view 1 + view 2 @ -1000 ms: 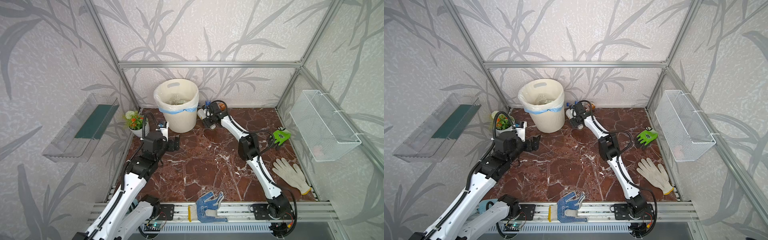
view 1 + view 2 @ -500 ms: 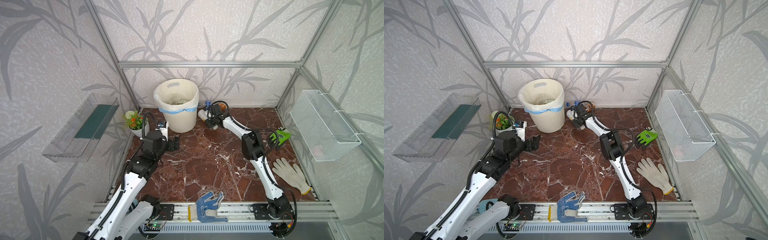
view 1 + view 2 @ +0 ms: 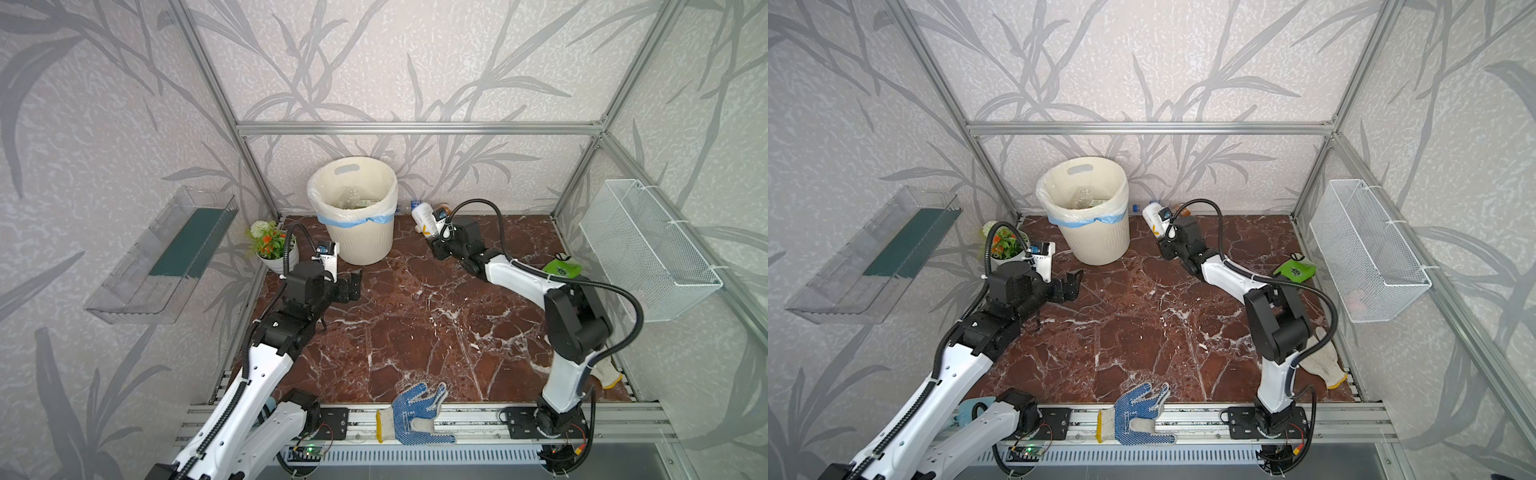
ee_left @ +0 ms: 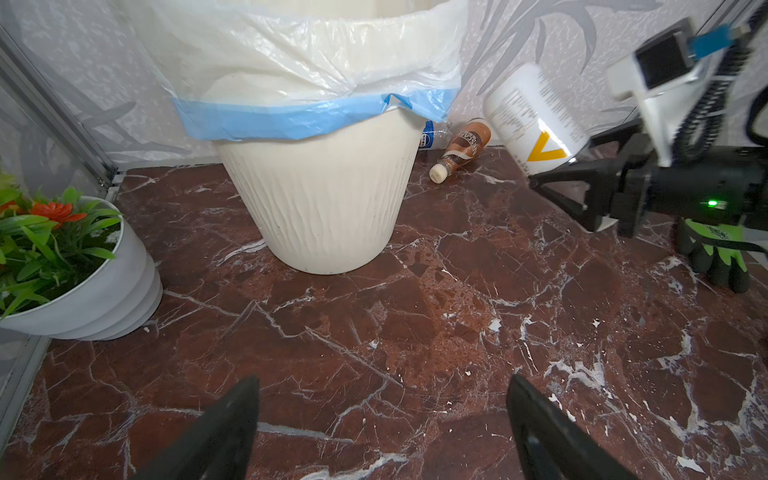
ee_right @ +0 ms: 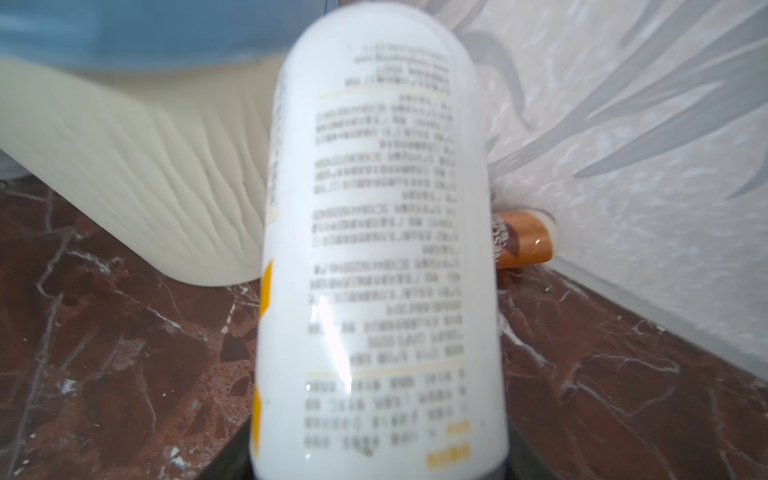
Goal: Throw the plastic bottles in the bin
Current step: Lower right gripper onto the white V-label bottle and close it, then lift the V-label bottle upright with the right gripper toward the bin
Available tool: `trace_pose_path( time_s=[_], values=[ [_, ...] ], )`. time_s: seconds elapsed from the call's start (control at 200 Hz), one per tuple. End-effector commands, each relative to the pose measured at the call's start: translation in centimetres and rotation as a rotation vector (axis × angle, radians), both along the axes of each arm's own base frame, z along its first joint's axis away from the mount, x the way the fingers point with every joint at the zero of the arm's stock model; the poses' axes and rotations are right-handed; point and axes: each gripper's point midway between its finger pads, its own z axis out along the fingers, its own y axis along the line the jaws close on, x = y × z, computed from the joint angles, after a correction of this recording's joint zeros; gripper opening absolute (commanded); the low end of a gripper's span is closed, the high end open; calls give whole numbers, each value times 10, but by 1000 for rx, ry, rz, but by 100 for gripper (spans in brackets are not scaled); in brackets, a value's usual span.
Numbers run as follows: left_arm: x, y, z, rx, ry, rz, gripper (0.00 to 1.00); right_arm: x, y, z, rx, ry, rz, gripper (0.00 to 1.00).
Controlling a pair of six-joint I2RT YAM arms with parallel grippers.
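white-label bottle (image 3: 424, 217) is up off the surface (image 3: 415, 324), tilted, just right of the bin (image 3: 353, 245) and below its rim. probably empty and light, but the opaque sleeve hides any fill. thin plastic will likely dent under squeeze, and the glossy sleeve looks slippery. best hold looks like the stiffer neck end, which is about where the right fingers (image 4: 590, 168) are clenched on it, with the body sticking up and out, so it may pivot. brown bottle (image 4: 463, 147) lies by the back wall, and some bottles (image 3: 351, 199) are already in the bin. left fingers (image 4: 224, 432) are spread wide and empty, well above the surface in front of the bin. vs a second ago, the right fingers have closed in, the bottle has been raised, the right elbow has pulled back, and the left arm is unchanged.
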Motion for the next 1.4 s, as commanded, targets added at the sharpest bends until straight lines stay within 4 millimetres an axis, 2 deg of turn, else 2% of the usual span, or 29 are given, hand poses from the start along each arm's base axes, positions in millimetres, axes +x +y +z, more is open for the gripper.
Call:
trace_pose_path(
  time_s=[0.0,0.12,0.33,0.51,0.83,0.99,1.055,1.13,1.21,1.26,1.315,1.32,1.325,1.37,1.375,1.38,1.395],
  values=[
    [0,-1,9,-5,-32,-17,92,-22,-10,75,182,-200,-32,51],
    [-1,-4,10,-15,-36,-31,92,-60,-24,112,244,-306,-47,51],
    [-5,-4,11,-28,-44,-36,91,-123,-40,161,304,-466,-36,51],
    [-5,-9,8,-45,-40,-57,92,-175,-49,189,368,-584,36,53],
    [-10,-7,10,-71,-49,-37,91,-219,-69,228,391,-703,78,53],
    [-20,0,2,-107,-43,1,91,-236,-75,252,422,-774,105,53],
    [-23,2,0,-116,-43,14,91,-237,-70,263,431,-786,137,53],
    [-25,5,1,-119,-46,25,91,-229,-56,277,426,-770,175,53],
    [-27,6,4,-126,-58,30,90,-207,-32,286,410,-713,206,53],
    [-28,7,7,-132,-72,34,91,-186,-10,291,393,-665,239,54],
    [-27,9,7,-136,-84,46,91,-156,19,306,396,-610,270,54],
    [-27,9,7,-137,-87,47,90,-155,21,312,400,-618,276,54],
    [-27,9,8,-137,-89,49,91,-150,26,304,398,-593,282,54],
    [-24,10,8,-146,-104,62,90,-128,57,323,423,-571,355,55],
    [-23,11,10,-147,-109,64,91,-124,62,320,420,-559,362,55],
    [-23,11,9,-148,-109,65,91,-118,68,309,412,-527,368,55],
    [-21,10,10,-153,-116,66,90,-113,75,323,427,-532,383,56]
  ],
)
